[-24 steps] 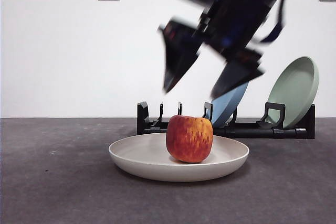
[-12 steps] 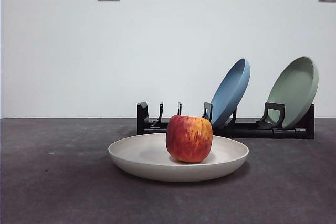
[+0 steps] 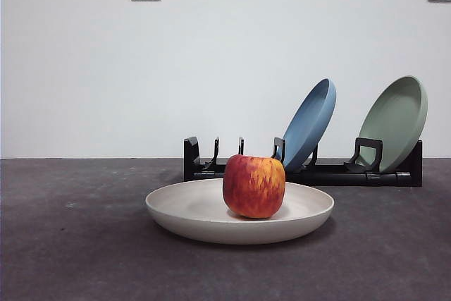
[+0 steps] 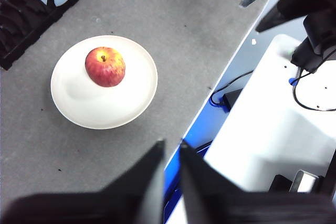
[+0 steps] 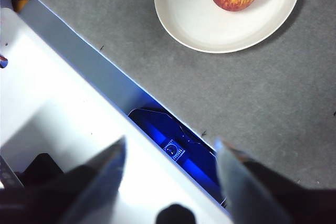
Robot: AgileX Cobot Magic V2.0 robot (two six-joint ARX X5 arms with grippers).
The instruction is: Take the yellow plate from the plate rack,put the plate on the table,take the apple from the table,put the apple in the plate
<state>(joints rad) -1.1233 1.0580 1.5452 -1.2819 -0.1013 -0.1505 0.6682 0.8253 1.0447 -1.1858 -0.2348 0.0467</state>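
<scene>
Apple [image 3: 254, 186] sits in yellow plate [image 3: 190, 211], which lies flat on table [image 3: 70, 244] just in front of plate rack [image 3: 331, 173]. Left gripper [image 4: 169, 153] nearly closed, empty, raised well off the plate. Right gripper [image 5: 170, 148] jaws wide apart, empty, beyond the table edge.

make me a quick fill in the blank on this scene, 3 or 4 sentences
1. The apple sits in the ____ plate.
2. The yellow plate lies flat on the ____.
3. The plate rack holds a blue plate and a ____ plate.
4. The right claw is open and holds ____.

Missing words: yellow; table; green; nothing
</scene>
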